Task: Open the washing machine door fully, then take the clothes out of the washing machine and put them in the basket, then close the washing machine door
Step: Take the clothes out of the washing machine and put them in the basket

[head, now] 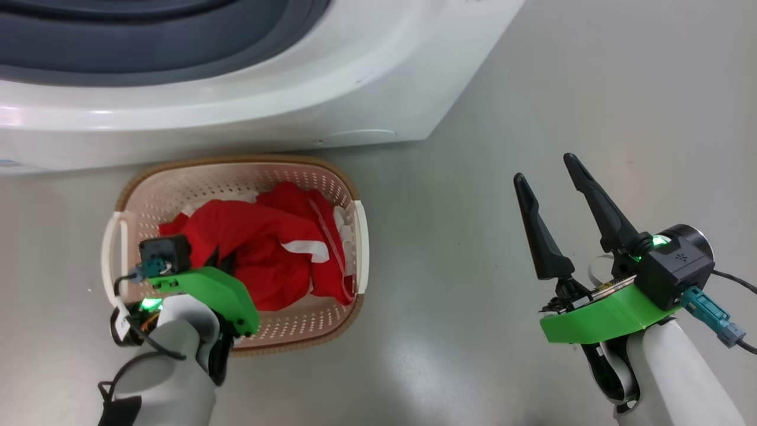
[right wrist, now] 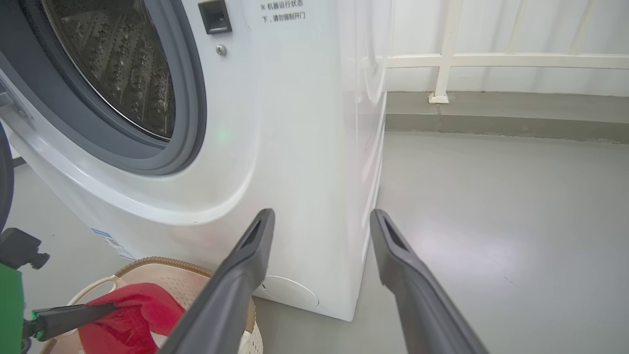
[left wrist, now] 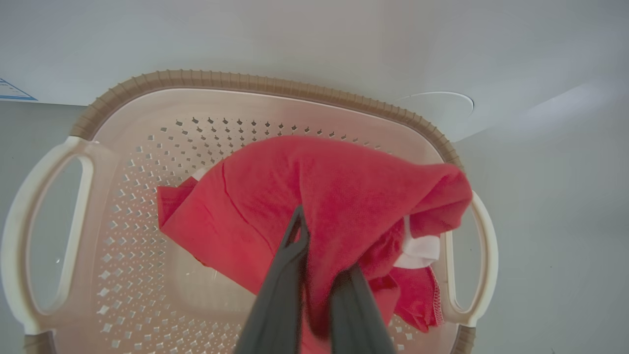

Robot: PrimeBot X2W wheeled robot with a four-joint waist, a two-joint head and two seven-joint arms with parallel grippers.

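The cream basket (head: 236, 161) with a brown rim stands on the floor in front of the white washing machine (head: 236, 112). Red clothes (head: 266, 248) with white trim lie piled in it. My left gripper (head: 222, 260) reaches down into the basket, and in the left wrist view this gripper (left wrist: 319, 246) is shut on a fold of red clothes (left wrist: 344, 187) draped over its fingers. My right gripper (head: 545, 167) hovers open and empty above the floor to the right. The steel drum (right wrist: 123, 64) stands exposed inside its grey rubber ring. The washing machine door is open, with only its edge in view.
Grey floor (head: 532, 89) spreads to the right of the machine. A white railing (right wrist: 442, 59) runs along the far wall. A small blue label (left wrist: 12, 91) and a round cover (head: 355, 135) sit low on the machine's front, just behind the basket.
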